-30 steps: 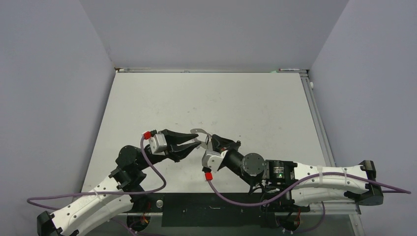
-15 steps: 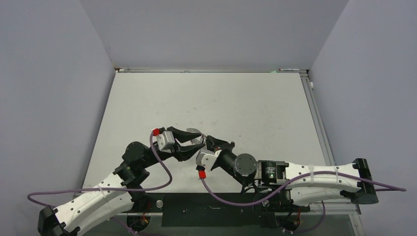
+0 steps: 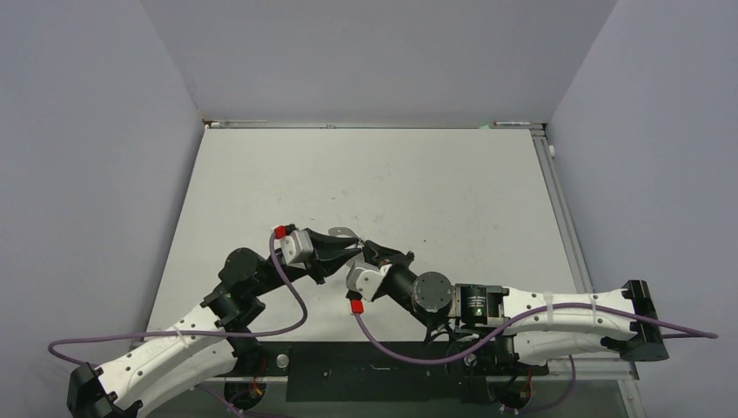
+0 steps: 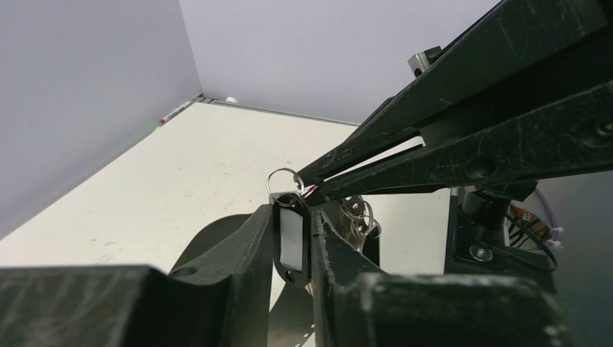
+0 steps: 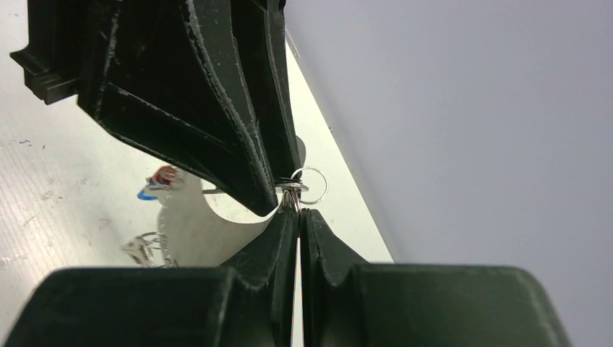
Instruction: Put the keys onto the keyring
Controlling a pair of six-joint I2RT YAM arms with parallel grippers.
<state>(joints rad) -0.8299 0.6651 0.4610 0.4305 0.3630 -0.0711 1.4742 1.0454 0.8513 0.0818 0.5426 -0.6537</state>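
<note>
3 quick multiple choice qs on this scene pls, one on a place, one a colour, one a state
1. Where do the left pincer and right pincer meet?
A) above the table, near its middle front
B) far right corner
C) off the left side

2. What colour is the face of the tag in the left pincer?
A) red
B) white
C) green

3. How are the right pincer's fingers?
A) wide open
B) out of view
C) shut together

1 A: the top view shows their tips meeting just ahead of the arm bases.
2 B: the left wrist view shows a white face.
3 C: the right wrist view shows them pressed nearly flush.
</note>
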